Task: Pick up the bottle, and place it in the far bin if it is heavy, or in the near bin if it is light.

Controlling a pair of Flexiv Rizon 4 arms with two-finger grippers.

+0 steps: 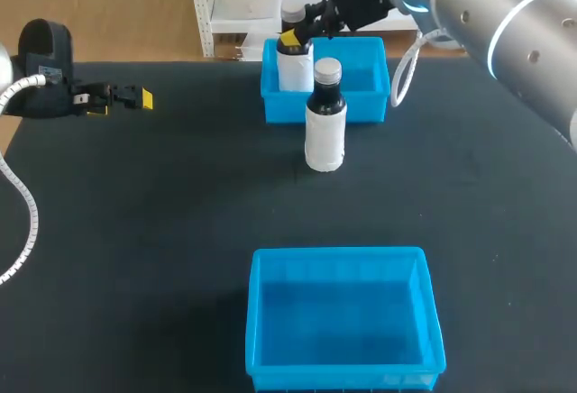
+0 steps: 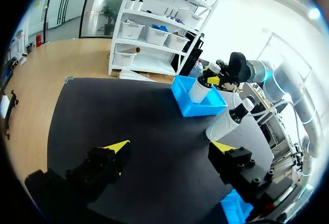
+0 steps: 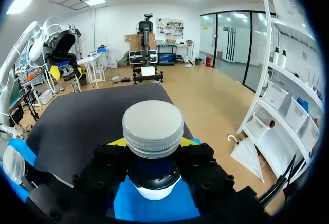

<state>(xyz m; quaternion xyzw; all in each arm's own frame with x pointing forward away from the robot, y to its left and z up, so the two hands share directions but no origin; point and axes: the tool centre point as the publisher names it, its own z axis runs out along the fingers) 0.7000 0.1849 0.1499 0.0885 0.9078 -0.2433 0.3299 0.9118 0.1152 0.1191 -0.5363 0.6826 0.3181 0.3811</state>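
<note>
The right hand (image 3: pixel 152 143) is clamped on the neck of a bottle (image 3: pixel 152 126). Its two yellow-tipped fingers (image 3: pixel 119 142) press in from opposite sides just under the grey cap. The bottle has a dark body and a white label and hangs upright. It is inside the far bin (image 1: pixel 365 109), towards that bin's left end, with blue floor showing beneath it in the right wrist view. I cannot tell whether its base touches the floor. The right arm (image 1: pixel 487 14) comes in from the far right corner and reaches over the bin's back wall.

A second bottle (image 1: pixel 325 127) of the same kind stands upright on the desk (image 1: pixel 135 231). It is just on the near side of the far bin's front wall, and nothing holds it. It does not touch the wall.

The near bin (image 1: pixel 257 321) sits at the desk's near edge, well apart from both bottles and roughly in line with the far bin.

The left hand (image 2: pixel 169 147) is at the desk's left side, well away from bins and bottles. Its fingers are spread wide with nothing between them, and they point across the dark surface towards the far bin.
</note>
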